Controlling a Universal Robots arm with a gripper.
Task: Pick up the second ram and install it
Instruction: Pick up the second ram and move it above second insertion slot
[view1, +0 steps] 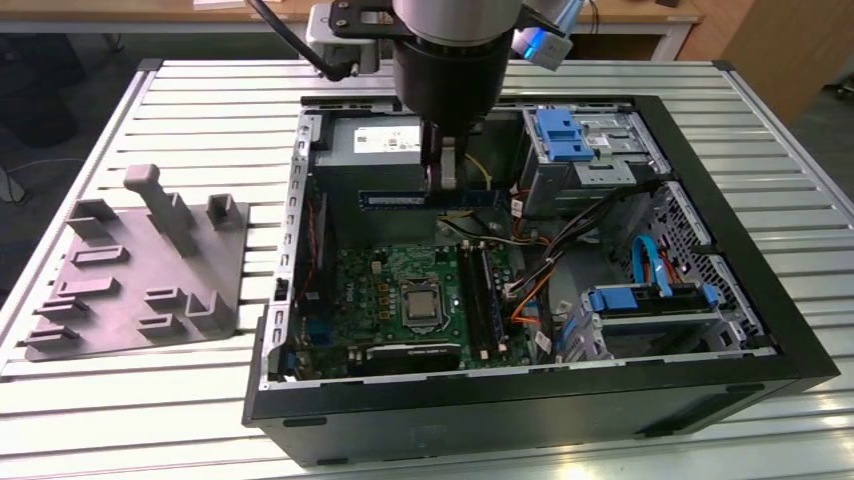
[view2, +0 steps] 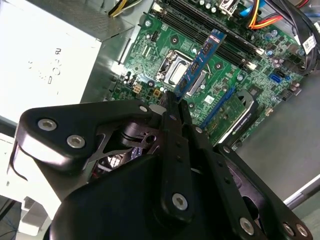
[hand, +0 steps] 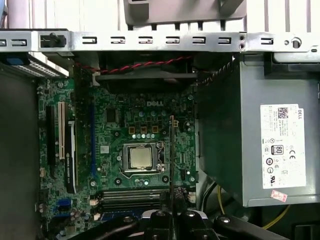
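Second ram (view2: 200, 62) in pincer (view2: 175, 101) grip

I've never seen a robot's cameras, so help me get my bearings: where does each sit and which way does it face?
Exterior view: off the arm, above, looking down into the open computer case; the arm and gripper show, shut on the second ram.
Second wrist view: on the wrist behind the gripper, looking along its black fingers and the ram to the motherboard.
First wrist view: on the wrist, facing the motherboard; the gripper shows, the ram edge-on.
Both wrist views share the processor socket.
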